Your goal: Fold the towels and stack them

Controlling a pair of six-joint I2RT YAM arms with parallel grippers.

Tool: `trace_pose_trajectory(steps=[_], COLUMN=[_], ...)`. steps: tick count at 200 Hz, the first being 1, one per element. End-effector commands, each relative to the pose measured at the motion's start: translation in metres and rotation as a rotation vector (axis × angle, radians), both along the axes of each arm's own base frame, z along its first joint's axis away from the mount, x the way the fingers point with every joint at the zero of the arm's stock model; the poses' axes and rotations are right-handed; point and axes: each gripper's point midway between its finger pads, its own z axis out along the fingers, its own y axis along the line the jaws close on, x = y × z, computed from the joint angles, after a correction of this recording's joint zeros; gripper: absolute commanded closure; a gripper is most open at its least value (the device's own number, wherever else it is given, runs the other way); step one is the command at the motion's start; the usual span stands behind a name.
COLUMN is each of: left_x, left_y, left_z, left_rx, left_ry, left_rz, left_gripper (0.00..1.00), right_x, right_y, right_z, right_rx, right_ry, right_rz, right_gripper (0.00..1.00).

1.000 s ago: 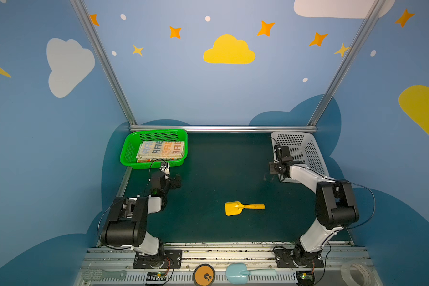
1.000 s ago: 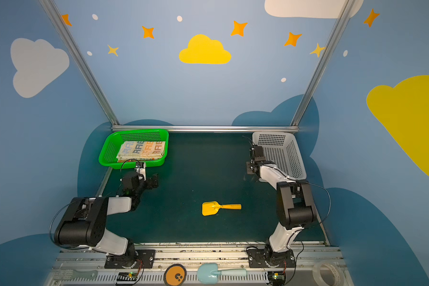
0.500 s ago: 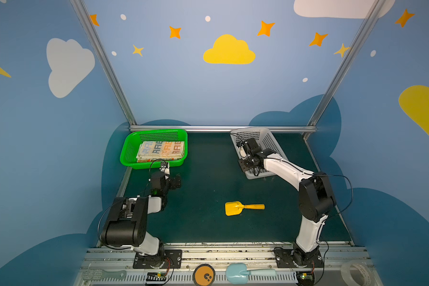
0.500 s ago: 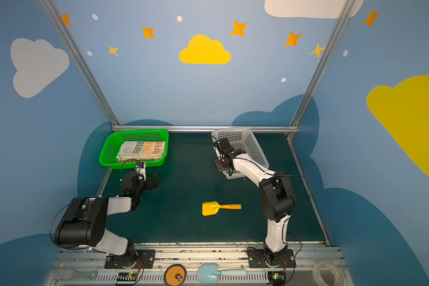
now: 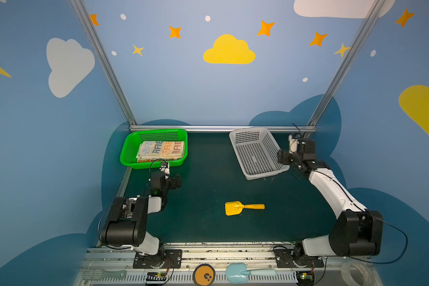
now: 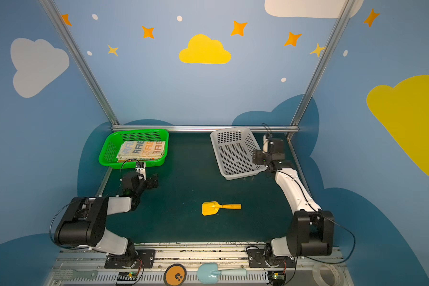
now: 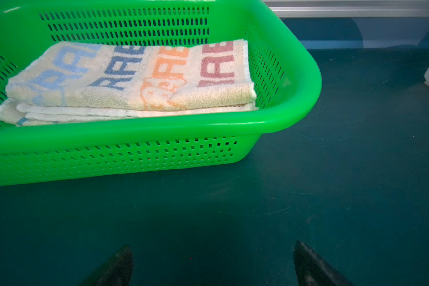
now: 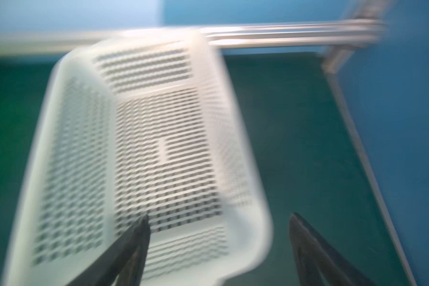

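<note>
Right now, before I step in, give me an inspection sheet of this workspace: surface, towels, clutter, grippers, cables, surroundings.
Surface: dark green mat, no spills seen.
Job's things: folded towels stacked in the green basket, lettered one on top; the patterns of those beneath are hidden.
Clutter: yellow toy shovel mid-mat; white basket empty, turned askew.
Grippers: left gripper open over bare mat, short of the green basket; right gripper open at the white basket's rim, view blurred.
Cables: black cable loops beside the right arm's base; another by the left arm.
Surroundings: blue walls with clouds; tape roll and orange disc on the front rail.
</note>
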Motion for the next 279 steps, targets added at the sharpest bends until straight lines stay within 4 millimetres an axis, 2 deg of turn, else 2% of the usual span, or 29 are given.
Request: trace_pose_trajectory(steps=[1,15,33,53,102,150,180,207,234,240,243,254,257,279], left_x=[0.006,0.007,0.006,0.006,0.007,0.006,0.006,0.006,0.006,0.007,0.006,0.006,0.006,0.006], left_y=[-0.002,-0.003,-0.002,-0.002,-0.003,-0.003,-0.003,-0.003,-0.003,-0.003,-0.003,-0.003,-0.003,-0.003], left_z=[0.015,0.015,0.015,0.015,0.015,0.015,0.014,0.015,0.015,0.015,0.015,0.014,0.014,0.015], left_rx=[0.003,0.003,0.004,0.004,0.004,0.004,0.003,0.004,0.004,0.005,0.004,0.004,0.004,0.004], left_ry=[-0.043,-0.044,-0.044,-0.043,-0.044,-0.043,-0.043,-0.044,-0.044,-0.045,-0.044,-0.043,-0.043,-0.044], left_rz=[-0.014,-0.016,-0.016,-0.015,-0.016,-0.016,-0.017,-0.019,-0.019,-0.018,-0.018,-0.018,-0.017,-0.018], left_gripper=[0.00,0.00,0.00,0.00,0.00,0.00,0.00,0.00,0.00,0.00,0.00,0.00,0.00,0.00], right_x=[0.004,0.003,0.004,0.000,-0.015,-0.032,-0.029,-0.024,-0.016,-0.020,-0.014,-0.012,-0.018,-0.027], right_y=[-0.034,-0.052,-0.060,-0.056,-0.041,-0.031,-0.018,-0.013,0.006,0.010,0.011,0.012,0.012,0.014], right_z=[-0.012,-0.027,-0.049,-0.073,-0.078,-0.113,-0.110,-0.114,-0.122,-0.128,-0.118,-0.112,-0.119,-0.123], right_rx=[0.084,0.067,0.068,0.093,0.133,0.117,0.134,0.107,0.032,0.023,0.021,0.025,0.024,0.027], right_ry=[-0.054,-0.042,-0.034,0.002,0.047,0.040,-0.045,0.004,0.039,0.065,0.042,0.009,0.018,-0.038], right_rz=[-0.141,-0.208,-0.237,-0.227,-0.166,-0.120,-0.045,-0.046,0.021,0.030,0.035,0.041,0.045,0.058], right_gripper=[0.13,0.13,0.13,0.13,0.13,0.13,0.13,0.13,0.13,0.13,0.13,0.13,0.13,0.13])
